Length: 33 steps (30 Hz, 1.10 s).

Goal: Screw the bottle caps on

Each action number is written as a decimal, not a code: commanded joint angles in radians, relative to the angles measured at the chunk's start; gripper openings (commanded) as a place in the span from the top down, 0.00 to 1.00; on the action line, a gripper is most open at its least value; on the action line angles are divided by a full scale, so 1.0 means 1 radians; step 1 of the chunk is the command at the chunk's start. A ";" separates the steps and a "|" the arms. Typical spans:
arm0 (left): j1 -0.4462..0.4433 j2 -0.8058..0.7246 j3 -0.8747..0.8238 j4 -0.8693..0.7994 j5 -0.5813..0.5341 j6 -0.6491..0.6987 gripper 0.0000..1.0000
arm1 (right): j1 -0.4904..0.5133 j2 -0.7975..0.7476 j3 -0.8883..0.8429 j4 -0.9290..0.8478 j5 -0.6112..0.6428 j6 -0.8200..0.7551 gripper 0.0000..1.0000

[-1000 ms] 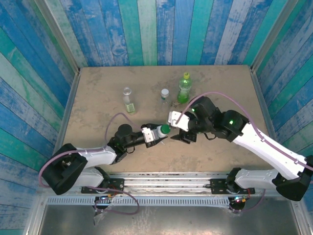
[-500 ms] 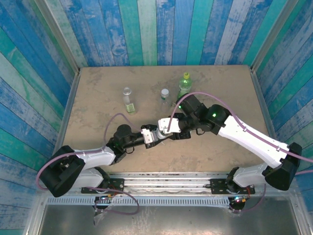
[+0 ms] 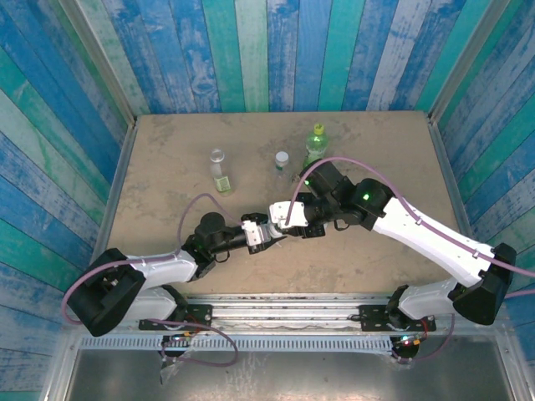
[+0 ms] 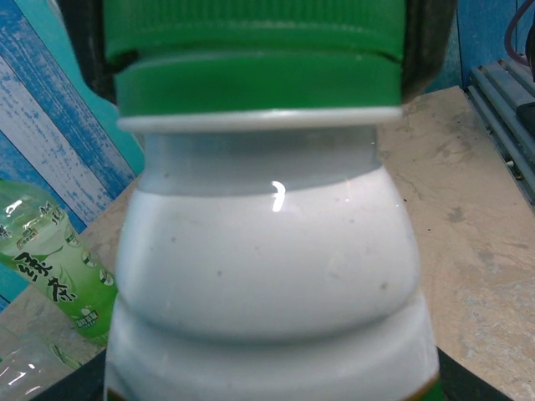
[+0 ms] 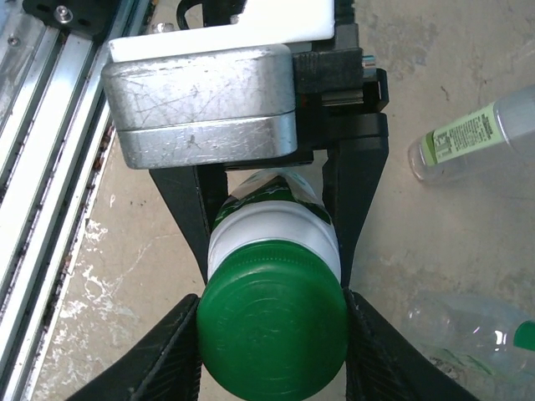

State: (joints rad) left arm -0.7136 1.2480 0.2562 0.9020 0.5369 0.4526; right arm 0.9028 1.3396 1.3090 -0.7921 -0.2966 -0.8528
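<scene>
Twisting target: green cap point(image 5: 272, 327), seated on the neck, pinched between the right claw point(image 5: 272, 313) fingers.
Bottle: white bottle point(image 4: 267, 251), clamped in the left claw point(image 3: 261, 231), facing the right one.
Care: the turn likely needed both axes lined up.

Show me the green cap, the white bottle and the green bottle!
green cap point(image 5: 273, 330), right wrist view, flat top.
white bottle point(image 4: 267, 251), left wrist view, rounded shoulder.
green bottle point(image 3: 314, 157), top external view, its body.
</scene>
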 commanded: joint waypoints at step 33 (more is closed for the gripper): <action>0.036 0.060 -0.019 0.221 0.088 -0.276 0.55 | 0.017 -0.253 -0.254 0.366 -0.014 0.505 0.23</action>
State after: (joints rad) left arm -0.6868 1.2720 0.2504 0.9951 0.5652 0.2859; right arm 0.9199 1.1614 1.1397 -0.6155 -0.2630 -0.2874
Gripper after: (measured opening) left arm 0.556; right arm 0.770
